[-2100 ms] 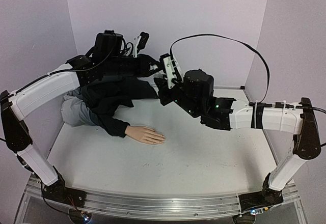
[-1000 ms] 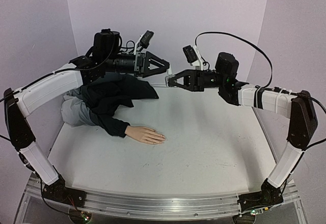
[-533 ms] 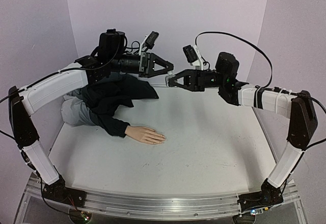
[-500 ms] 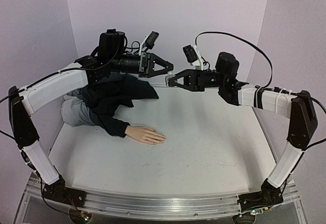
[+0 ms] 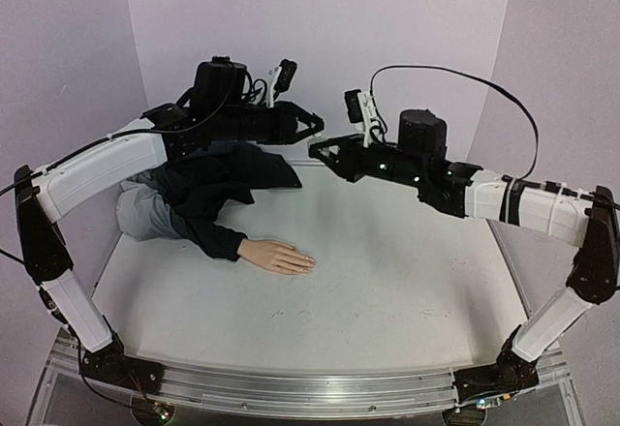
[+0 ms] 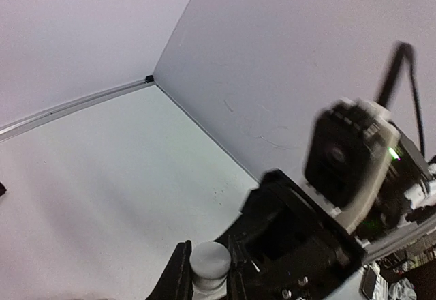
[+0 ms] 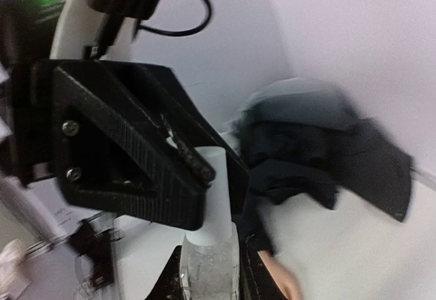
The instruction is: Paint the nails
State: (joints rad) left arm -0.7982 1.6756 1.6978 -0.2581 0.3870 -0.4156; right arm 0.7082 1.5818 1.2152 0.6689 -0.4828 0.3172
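Note:
The pale mannequin hand [image 5: 281, 256] lies flat on the table, coming out of a dark sleeve [image 5: 219, 238]. Its nails are too small to make out. The hand's edge shows in the right wrist view [image 7: 283, 281]. My two grippers meet in the air at the back centre. My right gripper [image 5: 319, 151] is shut on a small clear bottle [image 7: 210, 267]. My left gripper [image 5: 311, 129] is shut on the bottle's white cap [image 6: 210, 262], which also shows in the right wrist view [image 7: 216, 191] between the left fingers [image 7: 194, 160].
A dark garment [image 5: 235, 176] and grey cloth [image 5: 143, 215] lie piled at the back left, behind the sleeve. Purple walls [image 5: 320, 29] close the back and both sides. The right arm [image 5: 513, 198] spans the back right.
The right arm folded near the middle, then swung back to meet the left gripper. In the last half second its wrist dropped and shifted left, and the left gripper shifted slightly left too.

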